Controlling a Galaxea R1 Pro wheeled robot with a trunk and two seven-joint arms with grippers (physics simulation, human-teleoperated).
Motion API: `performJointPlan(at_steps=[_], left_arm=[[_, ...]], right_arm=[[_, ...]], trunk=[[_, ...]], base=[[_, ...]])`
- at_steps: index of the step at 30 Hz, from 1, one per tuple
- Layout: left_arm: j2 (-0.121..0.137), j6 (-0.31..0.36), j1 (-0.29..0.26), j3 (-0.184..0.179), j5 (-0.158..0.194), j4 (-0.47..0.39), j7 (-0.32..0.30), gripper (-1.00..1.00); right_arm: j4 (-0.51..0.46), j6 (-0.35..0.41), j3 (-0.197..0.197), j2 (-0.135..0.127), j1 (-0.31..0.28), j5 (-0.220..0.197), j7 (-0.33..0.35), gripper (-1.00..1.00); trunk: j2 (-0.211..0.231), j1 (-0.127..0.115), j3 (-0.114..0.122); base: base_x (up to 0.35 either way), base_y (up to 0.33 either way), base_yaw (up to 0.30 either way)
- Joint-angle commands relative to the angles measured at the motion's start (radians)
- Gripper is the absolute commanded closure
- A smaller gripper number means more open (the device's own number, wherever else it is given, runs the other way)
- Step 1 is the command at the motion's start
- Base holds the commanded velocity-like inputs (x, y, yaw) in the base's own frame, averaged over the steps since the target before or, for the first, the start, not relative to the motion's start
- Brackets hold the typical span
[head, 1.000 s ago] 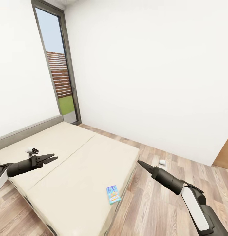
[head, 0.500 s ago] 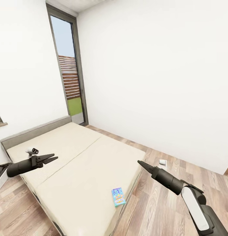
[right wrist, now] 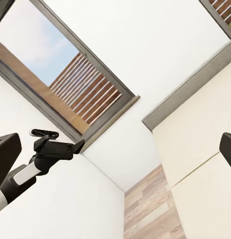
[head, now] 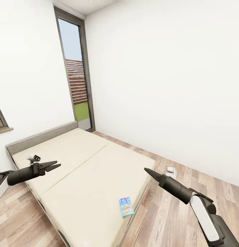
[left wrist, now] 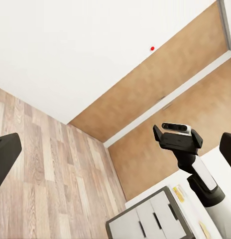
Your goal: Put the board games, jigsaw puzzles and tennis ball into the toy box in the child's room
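Note:
A small blue board game [head: 126, 206] lies flat on the beige bed [head: 81, 171], near the mattress's front right edge. My left gripper [head: 58, 164] hovers open over the bed's left half, nothing between its fingers. To the right of the bed, my right gripper [head: 146, 169] hangs above the floor; the right wrist view shows its fingers [right wrist: 6, 154] spread wide and empty. The left wrist view looks past my right arm [left wrist: 187, 154] to the table [left wrist: 160, 199] with its white drawer fronts. Small flat yellowish things lie on its top, too small to name.
A tall dark-framed window [head: 76, 73] stands behind the bed's far corner, and a second window edge [head: 0, 120] shows at left. A small white object [head: 170, 169] lies on the wood floor [head: 174, 219] right of the bed. White walls close in behind.
The whole head view has shifted: bed, window and blue box now sit further right and a window edge has appeared at left. Both arms hold the same pose.

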Motion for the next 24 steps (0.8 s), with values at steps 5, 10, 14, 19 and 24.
performJointPlan(at_steps=[5,10,14,19,24], left_arm=[[0.000,0.011,-0.001,0.000,0.000,0.000,-0.003,-1.00],[0.000,0.011,-0.001,-0.001,0.000,0.000,-0.003,-1.00],[0.000,0.011,-0.001,-0.002,0.000,-0.001,-0.003,-1.00],[0.000,0.011,-0.001,-0.002,0.000,0.000,-0.003,-1.00],[0.000,0.011,-0.001,-0.002,0.000,0.000,-0.003,-1.00]], right_arm=[[0.000,0.007,0.000,0.000,-0.001,-0.006,0.000,-1.00],[0.000,0.007,0.000,0.000,-0.001,-0.005,0.000,-1.00],[0.000,0.007,0.000,0.000,-0.001,-0.005,0.000,-1.00],[0.000,0.007,-0.001,0.000,-0.001,-0.005,-0.001,-1.00],[0.000,0.007,-0.001,0.000,-0.001,-0.005,-0.001,-1.00]], trunk=[[-0.002,0.001,-0.002],[-0.002,0.001,-0.002],[-0.002,0.001,-0.002],[-0.002,0.001,-0.002],[-0.002,0.001,-0.002]], base=[[0.000,0.000,0.009],[0.000,-0.002,0.090],[0.000,-0.063,0.200],[0.000,-0.167,0.249],[0.000,-0.117,0.122]])
